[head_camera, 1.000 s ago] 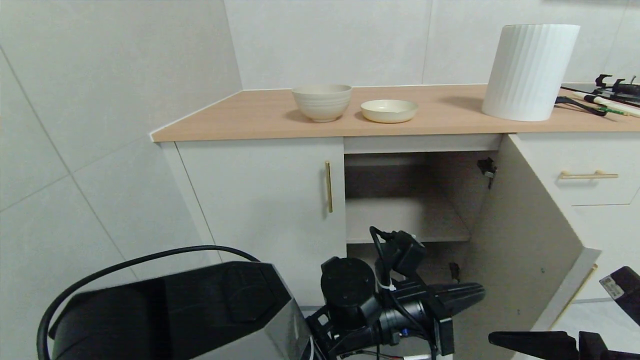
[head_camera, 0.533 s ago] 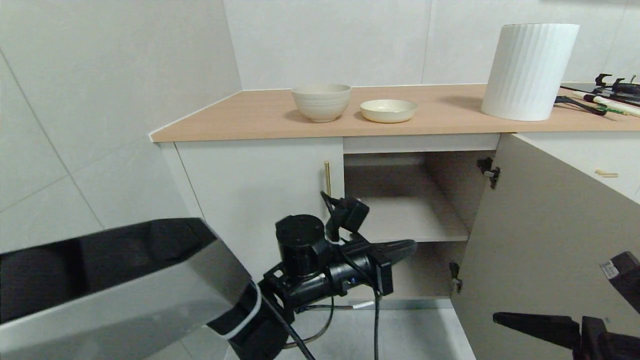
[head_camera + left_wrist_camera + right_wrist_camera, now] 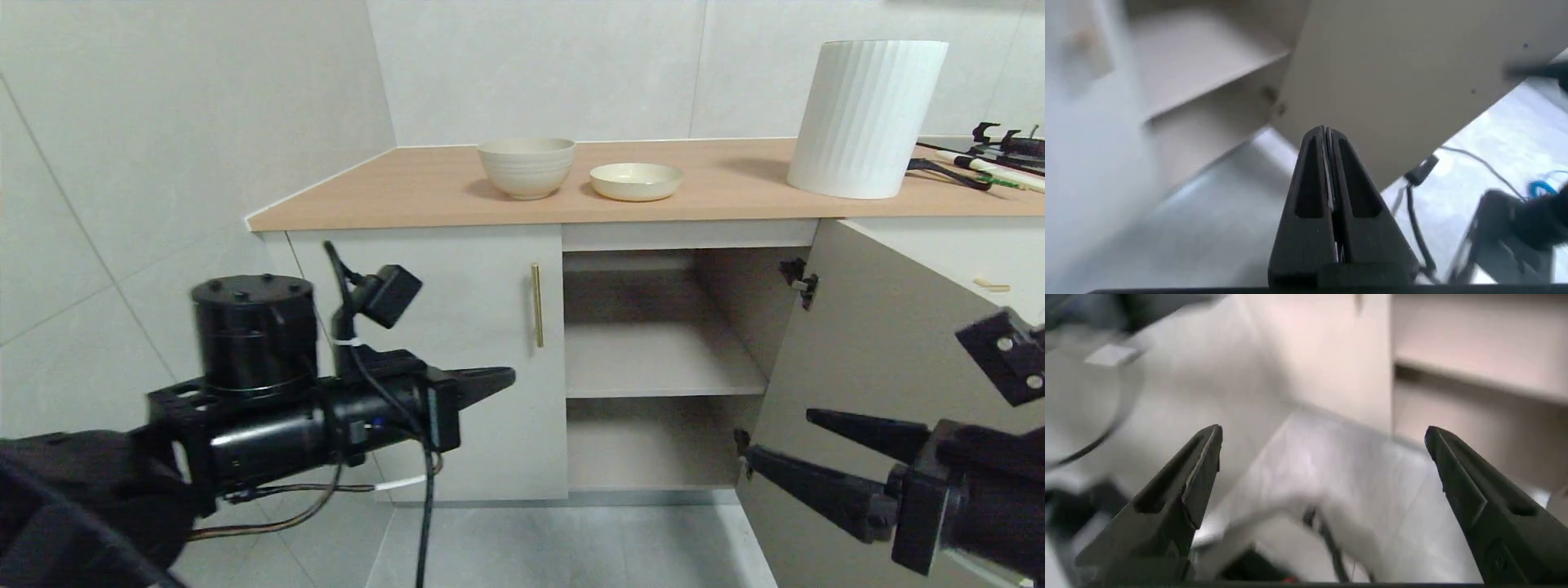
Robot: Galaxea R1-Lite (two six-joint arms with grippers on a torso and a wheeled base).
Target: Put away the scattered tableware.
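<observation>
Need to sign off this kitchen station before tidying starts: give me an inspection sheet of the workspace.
Surface: wooden countertop, level, above white cabinets.
Job's things: ribbed bowl and shallow dish stand upright on the countertop, side by side, not touching.
Clutter: tall white canister further right on the countertop; dark utensils at the far right end.
Claws: left claw shut, holding nothing, in front of the shut cabinet door; right claw open, holding nothing, low beside the open door.
Cables: black cable hangs from the left arm toward the floor.
Surroundings: shelf inside the open cabinet; tiled walls; grey floor.
</observation>
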